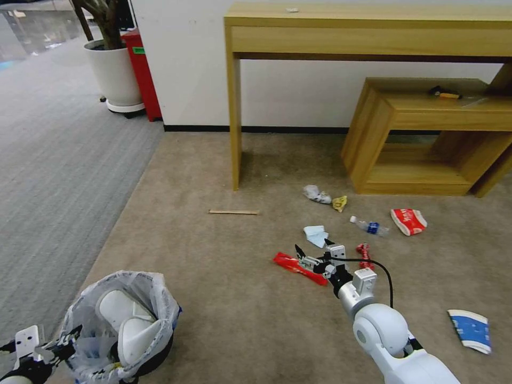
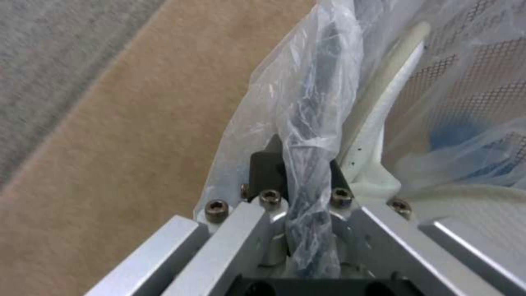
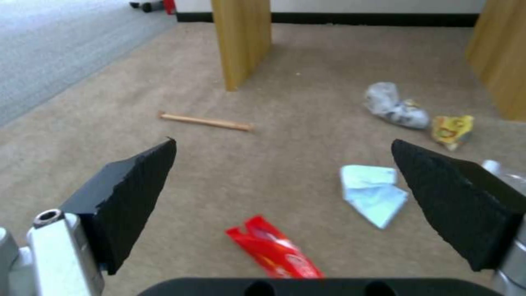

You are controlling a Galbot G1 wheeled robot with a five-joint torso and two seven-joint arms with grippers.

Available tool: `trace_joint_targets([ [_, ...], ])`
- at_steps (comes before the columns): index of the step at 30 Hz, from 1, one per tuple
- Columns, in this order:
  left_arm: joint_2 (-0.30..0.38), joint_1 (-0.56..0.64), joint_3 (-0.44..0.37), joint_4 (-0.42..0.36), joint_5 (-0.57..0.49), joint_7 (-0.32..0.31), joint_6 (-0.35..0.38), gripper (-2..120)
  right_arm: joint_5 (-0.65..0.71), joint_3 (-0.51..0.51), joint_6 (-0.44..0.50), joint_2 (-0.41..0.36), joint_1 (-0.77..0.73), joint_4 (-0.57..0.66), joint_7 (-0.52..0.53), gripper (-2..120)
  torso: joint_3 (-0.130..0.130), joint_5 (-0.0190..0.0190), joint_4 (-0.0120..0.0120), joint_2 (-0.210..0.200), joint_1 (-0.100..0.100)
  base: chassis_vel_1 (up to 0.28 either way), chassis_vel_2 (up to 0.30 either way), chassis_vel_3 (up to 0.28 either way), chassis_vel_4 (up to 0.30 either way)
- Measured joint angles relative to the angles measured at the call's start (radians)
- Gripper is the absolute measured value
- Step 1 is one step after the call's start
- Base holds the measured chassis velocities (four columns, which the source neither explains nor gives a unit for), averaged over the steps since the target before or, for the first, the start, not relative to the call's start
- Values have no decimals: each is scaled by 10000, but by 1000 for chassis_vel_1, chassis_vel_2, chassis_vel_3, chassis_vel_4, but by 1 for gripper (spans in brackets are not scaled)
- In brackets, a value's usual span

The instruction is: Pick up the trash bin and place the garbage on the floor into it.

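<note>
Left gripper (image 2: 304, 164) was clamped on the bagged rim of the trash bin (image 1: 154, 352), white slippers (image 1: 133, 325) inside. Right gripper (image 3: 285, 201) hung spread wide and empty just above the red wrapper (image 3: 274, 253), tissue (image 3: 372, 193) just beyond it, wooden stick (image 3: 205, 121) farther off. Wrapper looked light, thin and slick; a pinch across its middle seemed best. Its near end was cut off behind the gripper body.

Beige carpet floor (image 1: 224, 298) is carrying scattered litter: wooden stick (image 1: 233, 212), red wrapper (image 1: 298, 268), folded tissue (image 1: 316, 235), clear bottle (image 1: 369, 226), red-white carton (image 1: 408, 221), paper cup (image 1: 470, 330). Wooden desk (image 1: 233, 128) is standing on it.
</note>
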Motion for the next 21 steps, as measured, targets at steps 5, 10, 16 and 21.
trace_joint_targets([
  [5, -51, 102, -46, 98, 34, 72, -95, 0, -119, 3, -4, 17, 38, -235, -148, 100, 0, 3, -2, 0, 0, -206, -200, 211, 213],
  [10, -141, 220, -255, 164, -35, 102, -141, 0, -274, -251, 230, 85, 707, -1349, -759, 100, 0, 9, -1, 0, -1, -213, -195, 186, 180],
  [16, -354, 427, -409, 128, -87, 172, -221, 0, -590, -456, 497, 51, 1564, -2971, -2503, 100, 1, 2, 3, 0, 0, -64, -51, 57, 82],
  [21, -617, 695, -488, -67, -11, 266, -375, 0, -874, -893, 627, 494, 2665, -4929, -3784, 100, 0, 3, 2, 0, 0, 24, 18, -16, -31],
])
